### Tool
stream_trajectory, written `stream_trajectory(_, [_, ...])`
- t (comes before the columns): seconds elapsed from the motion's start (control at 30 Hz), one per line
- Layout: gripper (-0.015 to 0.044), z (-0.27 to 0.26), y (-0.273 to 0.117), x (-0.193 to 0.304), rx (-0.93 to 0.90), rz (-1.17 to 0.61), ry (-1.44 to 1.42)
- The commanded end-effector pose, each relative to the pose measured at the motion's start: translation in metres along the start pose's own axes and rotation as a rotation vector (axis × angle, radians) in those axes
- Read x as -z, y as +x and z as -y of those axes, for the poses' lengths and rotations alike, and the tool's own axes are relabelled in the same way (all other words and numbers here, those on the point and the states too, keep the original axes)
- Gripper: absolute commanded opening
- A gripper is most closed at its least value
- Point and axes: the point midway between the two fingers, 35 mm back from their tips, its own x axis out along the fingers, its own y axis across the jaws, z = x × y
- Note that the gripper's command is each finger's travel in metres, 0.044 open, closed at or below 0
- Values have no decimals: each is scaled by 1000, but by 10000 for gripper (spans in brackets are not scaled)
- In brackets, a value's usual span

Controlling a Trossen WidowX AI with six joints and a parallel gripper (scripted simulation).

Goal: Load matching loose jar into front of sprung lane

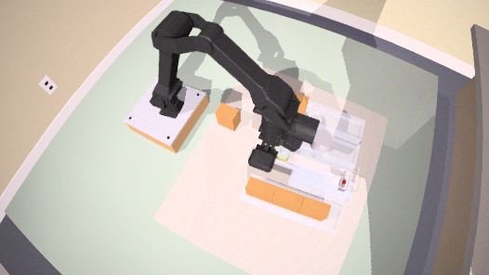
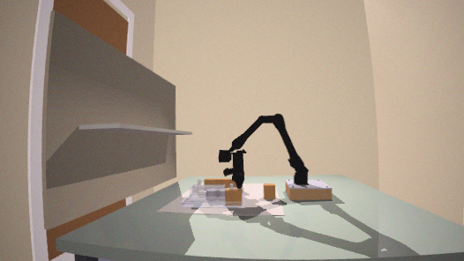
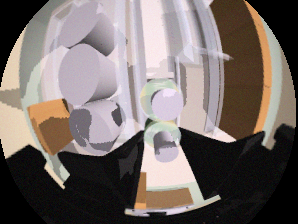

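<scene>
The black metal jaws (image 1: pixel 266 145) (image 2: pixel 238 185) are standing partly open, gripping the small round pale-green jar with the grey lid (image 3: pixel 165 142) at the lane's front, close to its matching jar (image 1: pixel 283 154) (image 3: pixel 166 103), and it is probably feeling light, stiff and slippery, so low, gentle side holding is looking best.

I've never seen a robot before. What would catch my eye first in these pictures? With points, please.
Probably the big black arm (image 1: pixel 237 60) (image 2: pixel 260 132), bent high over the table from its white-topped orange base (image 1: pixel 151 131) (image 2: pixel 309 193). Next, perhaps, the row of orange blocks (image 1: pixel 287 199) along the near edge of the clear rack (image 1: pixel 336 225), opposite the arm, and the red dot (image 1: pixel 344 182) toward the rack's far end.
</scene>
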Motion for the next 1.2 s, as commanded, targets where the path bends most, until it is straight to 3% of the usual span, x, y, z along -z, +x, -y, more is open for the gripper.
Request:
stream_trajectory(0.0, [0, 0, 0, -2, -1, 12, 0])
stream_trajectory(0.47, [0, 0, 0, 2, 0, 12, 0])
stream_trajectory(0.83, [289, 0, 0, 1, 0, 12, 0])
stream_trajectory(1.17, [290, 0, -20, 2, 0, 12, 0])
